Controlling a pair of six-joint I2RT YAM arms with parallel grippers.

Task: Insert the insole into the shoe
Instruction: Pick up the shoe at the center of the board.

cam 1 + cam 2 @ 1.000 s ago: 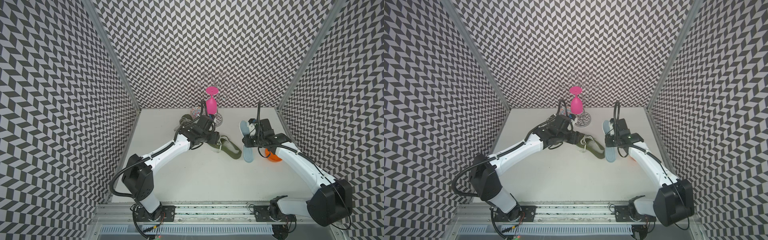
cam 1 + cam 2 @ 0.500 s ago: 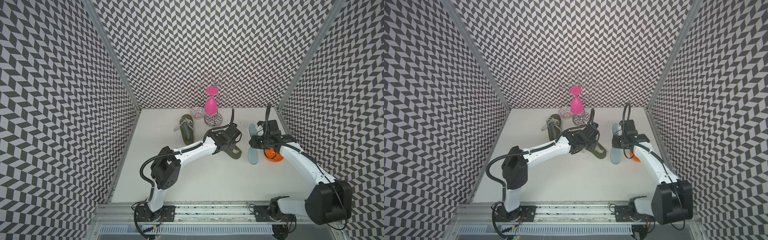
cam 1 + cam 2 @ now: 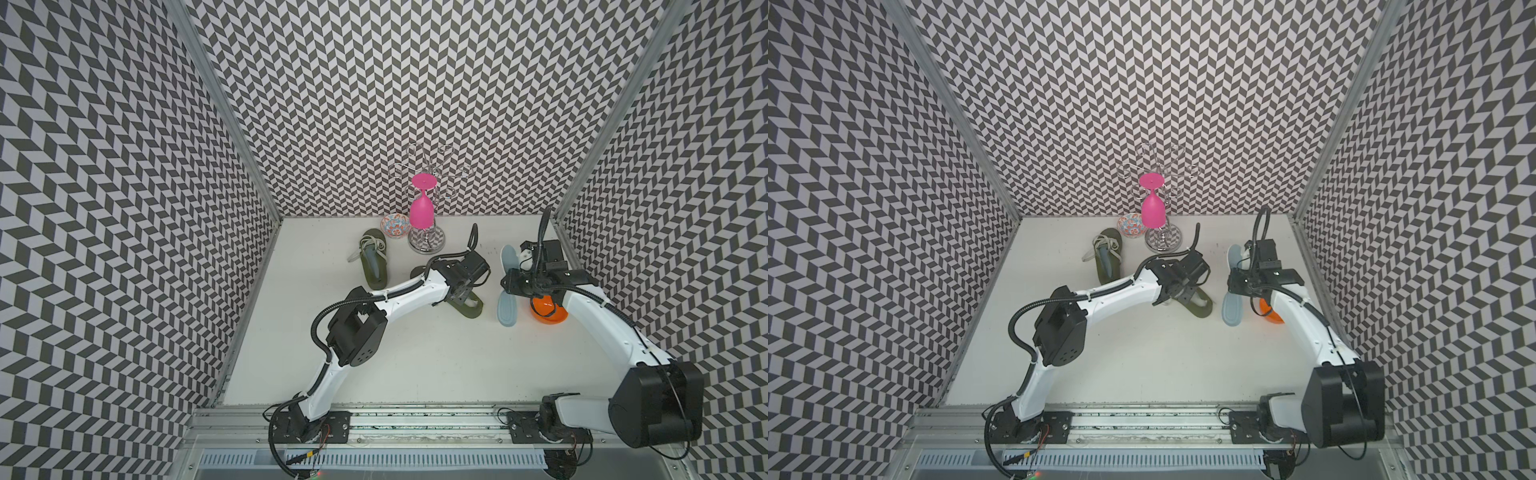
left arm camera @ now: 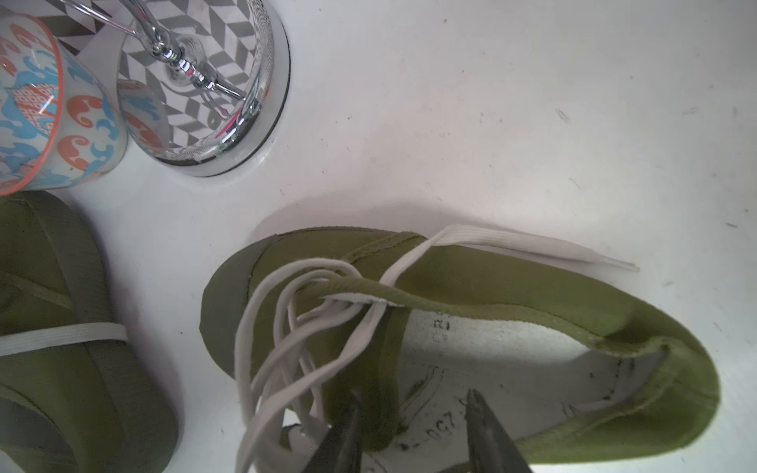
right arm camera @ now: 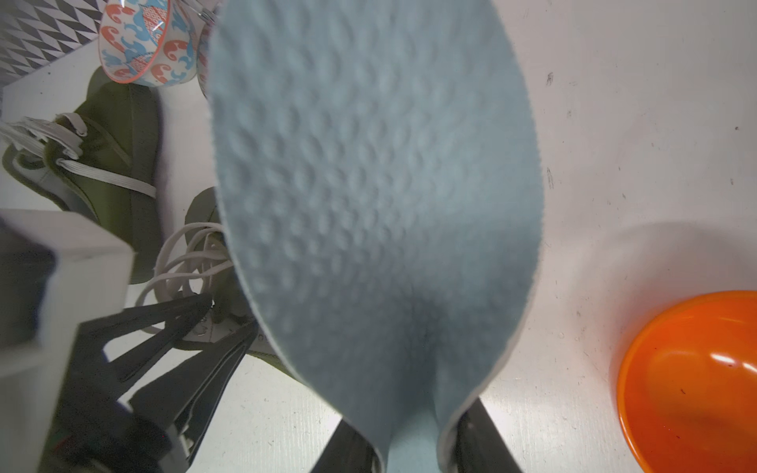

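- The white table (image 3: 415,353) fills the lower centre of both top views.
- The left arm (image 3: 407,297) reaches from the lower centre of the frame up to the right. The left gripper (image 4: 411,401) sits over the shoe. In the left wrist view, its jaws stand partly apart and straddle the tongue: one finger (image 4: 348,434) is at the laces and the other is inside the opening. No clamp is visible.
- The right arm (image 3: 602,320) enters from the lower right. The right gripper (image 5: 405,426) is closed on the insole, near mid-length.
- The chrome glass rack (image 3: 428,241) stands at upper centre and carries an inverted pink glass (image 3: 422,210).
- The olive shoe (image 3: 467,309) lies just right of centre, with its laces loose.
- A second olive shoe (image 3: 374,262) lies to the upper left, well apart.
- The pale blue insole (image 3: 507,307) is just right of the shoe and outside it.
- The orange bowl (image 3: 548,311) sits right of the insole.
- The patterned bowl (image 3: 395,226) sits beside the rack base.
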